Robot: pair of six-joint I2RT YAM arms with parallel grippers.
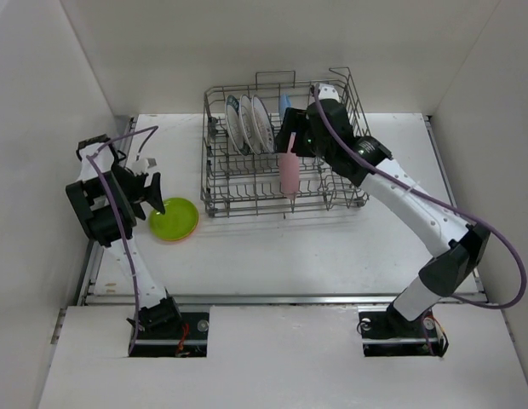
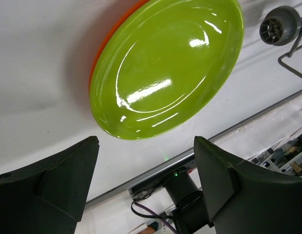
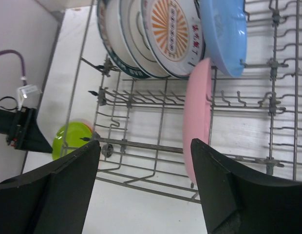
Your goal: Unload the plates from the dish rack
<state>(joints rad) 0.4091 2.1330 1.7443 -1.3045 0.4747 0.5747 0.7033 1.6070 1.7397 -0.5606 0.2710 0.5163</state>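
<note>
The left gripper [image 2: 146, 142] has its fingers [image 2: 58, 185] spread wide with nothing between them. Just ahead of the tips there is a strip of bare table [image 2: 44, 58], then the near edge of the lime-green plate [image 2: 165, 68]. That plate lies flat on the orange plate [image 2: 104, 44], which shows only as a thin rim on one side. Beyond the plates, off to one side of the fingers, is a corner wheel [image 2: 280, 24] of the dish rack [image 3: 156, 97], apart from both plates. The right gripper [image 3: 145, 146] is also spread and grips nothing. Its fingers [image 3: 224, 190] are over the rack, and the rim of the pink plate [image 3: 198, 117] stands on edge just at the inner tip of one finger; I cannot tell whether they touch. Between the tips are only empty tines and open wire. Farther ahead the light blue plate [image 3: 224, 34] stands just past the pink one. Beside it the sunburst white plate [image 3: 170, 34] and the teal-rimmed white plates [image 3: 119, 44] are packed close.
</note>
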